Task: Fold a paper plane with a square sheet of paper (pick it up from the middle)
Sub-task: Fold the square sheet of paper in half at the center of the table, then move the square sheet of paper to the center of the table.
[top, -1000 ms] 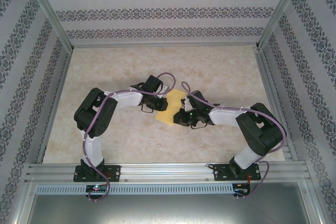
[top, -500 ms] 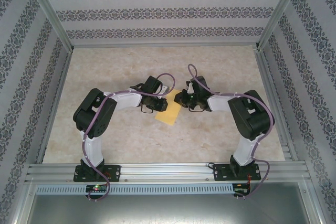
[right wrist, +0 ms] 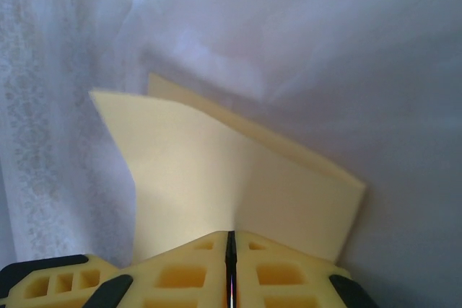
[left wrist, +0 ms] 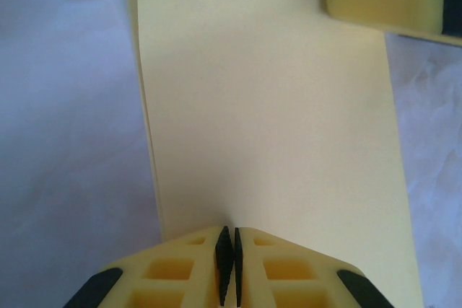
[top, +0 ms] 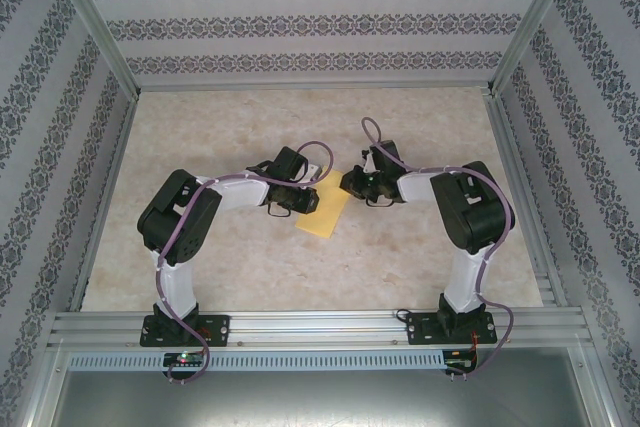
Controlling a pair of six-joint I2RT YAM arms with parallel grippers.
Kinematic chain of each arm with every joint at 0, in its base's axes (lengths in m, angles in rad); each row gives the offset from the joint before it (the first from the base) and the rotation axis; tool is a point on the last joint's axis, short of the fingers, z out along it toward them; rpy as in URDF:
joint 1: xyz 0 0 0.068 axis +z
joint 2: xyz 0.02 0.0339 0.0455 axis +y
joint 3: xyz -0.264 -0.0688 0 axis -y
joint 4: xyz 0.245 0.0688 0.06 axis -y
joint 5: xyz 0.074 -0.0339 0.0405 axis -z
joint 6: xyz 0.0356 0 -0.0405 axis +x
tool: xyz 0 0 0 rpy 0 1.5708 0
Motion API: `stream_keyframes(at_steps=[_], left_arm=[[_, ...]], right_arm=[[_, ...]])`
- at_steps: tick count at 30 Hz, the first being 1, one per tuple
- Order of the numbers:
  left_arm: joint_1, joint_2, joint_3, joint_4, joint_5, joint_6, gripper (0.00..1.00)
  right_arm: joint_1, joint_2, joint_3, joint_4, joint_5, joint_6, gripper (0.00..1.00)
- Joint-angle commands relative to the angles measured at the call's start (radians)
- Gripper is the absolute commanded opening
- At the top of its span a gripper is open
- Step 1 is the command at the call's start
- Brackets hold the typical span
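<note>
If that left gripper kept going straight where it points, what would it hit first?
The left gripper pinches the thin mustard-yellow paper sheet and would push along it. Farther on, the right gripper sits slightly right of that line; depth unclear.

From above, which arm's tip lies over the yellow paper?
The left arm: its jaws overlap the paper's left edge; the right arm's reach just its far corner.

The left arm (top: 178, 285) and right arm (top: 463, 282) rise from black bases (top: 185, 329) on the rail (top: 320, 325) with white links, black joints, looping purple cables (top: 371, 121) and yellow latticed fingers (left wrist: 180, 273) bearing black pads (left wrist: 224, 265).
</note>
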Motion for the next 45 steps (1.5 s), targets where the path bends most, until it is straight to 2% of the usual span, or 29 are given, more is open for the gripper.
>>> stream_keyframes(at_steps=[1, 12, 21, 26, 30, 37, 45], left_arm=[[0.025, 0.068, -0.08, -0.202, -0.128, 0.029, 0.17], [0.024, 0.066, -0.088, -0.21, -0.122, 0.032, 0.17], [0.025, 0.054, -0.076, -0.222, -0.076, 0.017, 0.17], [0.025, 0.043, -0.071, -0.229, -0.033, -0.011, 0.18], [0.024, 0.014, -0.074, -0.238, -0.003, -0.046, 0.18], [0.025, -0.057, -0.073, -0.235, 0.063, -0.118, 0.19], [0.024, -0.109, -0.094, -0.147, 0.174, -0.288, 0.25]], right_arm=[[-0.038, 0.031, 0.018, -0.029, 0.047, -0.052, 0.1], [-0.104, 0.046, 0.049, -0.051, 0.042, -0.073, 0.1], [-0.102, 0.034, 0.109, -0.125, 0.029, -0.106, 0.1], [-0.103, -0.022, 0.1, -0.155, 0.025, -0.12, 0.1], [-0.1, -0.075, 0.064, -0.178, 0.002, -0.12, 0.14], [-0.064, -0.169, -0.05, -0.159, -0.053, -0.089, 0.27], [0.008, -0.182, -0.08, -0.148, -0.107, -0.078, 0.37]])
